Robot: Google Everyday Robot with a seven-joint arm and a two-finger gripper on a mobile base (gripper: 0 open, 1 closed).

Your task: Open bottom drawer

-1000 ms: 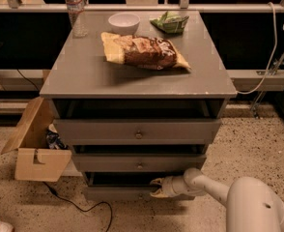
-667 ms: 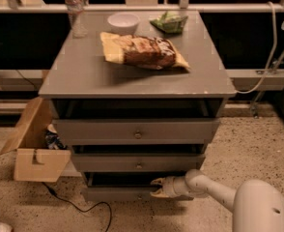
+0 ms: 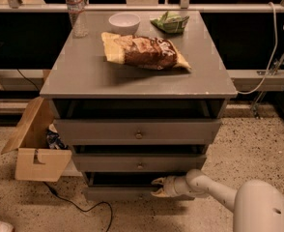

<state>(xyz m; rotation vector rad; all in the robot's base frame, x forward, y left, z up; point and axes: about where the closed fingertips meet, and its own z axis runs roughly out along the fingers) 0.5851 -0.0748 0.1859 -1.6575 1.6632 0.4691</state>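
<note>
— We start at the bench [image 3: 84, 71]: where is the bottom drawer [image 3: 118, 194]?
— Lowest in it, dark gap above its front.
— And our gripper [image 3: 154, 187]?
— At that drawer's front, right of the bench's middle, fingers [image 3: 158, 181] spread apart.

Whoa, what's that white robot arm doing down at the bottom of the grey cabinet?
The robot's arm reaches low to the bottom drawer, which is pulled out a little. Its tool is at that drawer's front edge, fingers apart. The middle drawer and top drawer stand slightly out too. On top lie a chip bag, a bowl and a water bottle.
</note>
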